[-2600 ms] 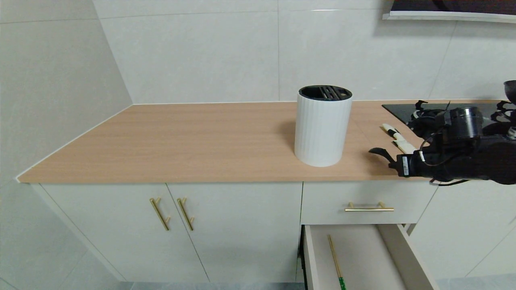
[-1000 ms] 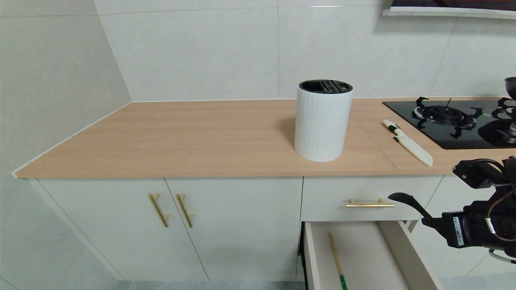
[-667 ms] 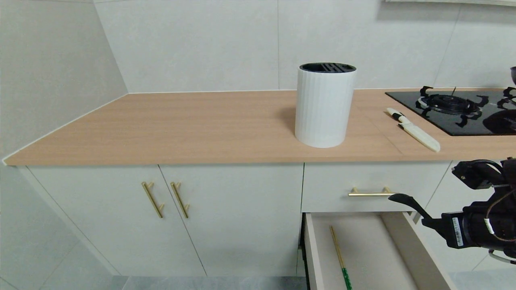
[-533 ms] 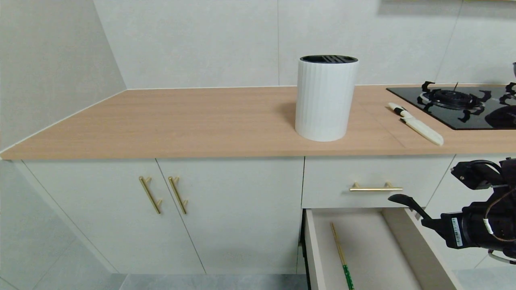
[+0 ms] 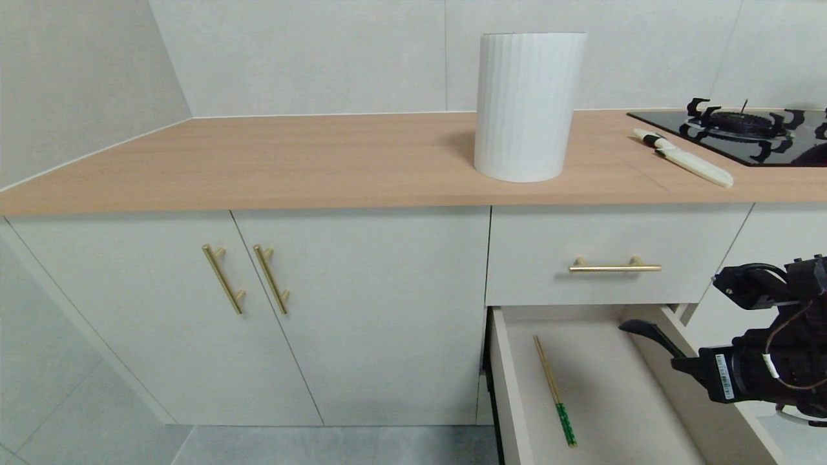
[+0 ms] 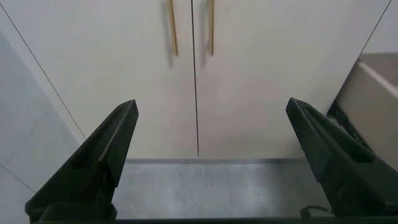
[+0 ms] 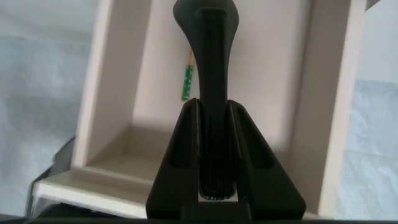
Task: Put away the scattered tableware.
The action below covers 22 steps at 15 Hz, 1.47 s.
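Black spoon-like plastic utensil (image 7: 208,50), clamped in the narrow-shut right gripper (image 7: 212,106), hangs over the open beige drawer (image 5: 501,381) by the green-tipped wooden chopsticks (image 5: 554,394), probably staged for drop-off; left gripper (image 6: 210,109) spread wide, empty.

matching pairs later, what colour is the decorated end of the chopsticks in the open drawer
Green, on light wooden chopsticks; clearest in the head view.

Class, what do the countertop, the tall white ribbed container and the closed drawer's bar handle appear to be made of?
Light brown countertop: wood or wood-look laminate, matte; grain streaks run lengthwise.
Tall white ribbed container: plastic or ceramic, cannot tell which; matte, even vertical ridges.
Gold bar handle on the closed drawer: likely metal, brass-like satin finish; slight sheen.
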Tool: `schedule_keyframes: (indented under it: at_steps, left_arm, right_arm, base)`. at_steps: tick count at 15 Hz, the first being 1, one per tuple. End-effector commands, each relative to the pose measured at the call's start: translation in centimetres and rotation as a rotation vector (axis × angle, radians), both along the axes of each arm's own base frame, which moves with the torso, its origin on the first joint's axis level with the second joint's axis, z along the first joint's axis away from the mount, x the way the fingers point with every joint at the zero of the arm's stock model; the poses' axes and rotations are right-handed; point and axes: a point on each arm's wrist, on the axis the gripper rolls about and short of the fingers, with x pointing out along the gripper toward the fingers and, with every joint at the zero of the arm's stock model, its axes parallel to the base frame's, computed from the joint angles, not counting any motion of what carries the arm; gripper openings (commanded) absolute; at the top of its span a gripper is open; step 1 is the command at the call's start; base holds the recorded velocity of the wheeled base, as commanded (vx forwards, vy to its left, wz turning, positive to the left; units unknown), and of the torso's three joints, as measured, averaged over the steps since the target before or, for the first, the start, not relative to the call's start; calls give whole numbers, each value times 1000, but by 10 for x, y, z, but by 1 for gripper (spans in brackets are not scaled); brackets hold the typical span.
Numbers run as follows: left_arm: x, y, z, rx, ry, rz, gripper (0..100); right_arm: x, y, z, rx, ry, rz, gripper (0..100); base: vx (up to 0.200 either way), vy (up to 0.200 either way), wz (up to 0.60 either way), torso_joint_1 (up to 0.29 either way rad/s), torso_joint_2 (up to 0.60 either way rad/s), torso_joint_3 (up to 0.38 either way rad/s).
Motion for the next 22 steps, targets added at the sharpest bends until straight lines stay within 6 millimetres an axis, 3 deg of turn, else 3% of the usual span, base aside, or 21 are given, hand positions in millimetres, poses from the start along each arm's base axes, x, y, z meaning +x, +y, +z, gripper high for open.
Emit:
schedule_keyframes:
  at_steps: [1,10,16,22]
  left_arm:
    - [0,0,0,0,1,0,100]
    - [0,0,0,0,1,0,100]
    - [0,0,0,0,1,0,100]
    - [0,0,0,0,1,0,100]
  right_arm:
    - [1,1,-2,-2,8,3,0]
    - [7,6,-9,-10,33,17,0]
    - [48,18,-66,-19,75,-50,0]
    - [70,24,-119,-39,85,-94,0]
  base:
    - [0,0,0,-105,447,344]
    - [0,0,0,-15,83,60]
    - [0,0,0,0,0,0]
    - [0,0,0,0,0,0]
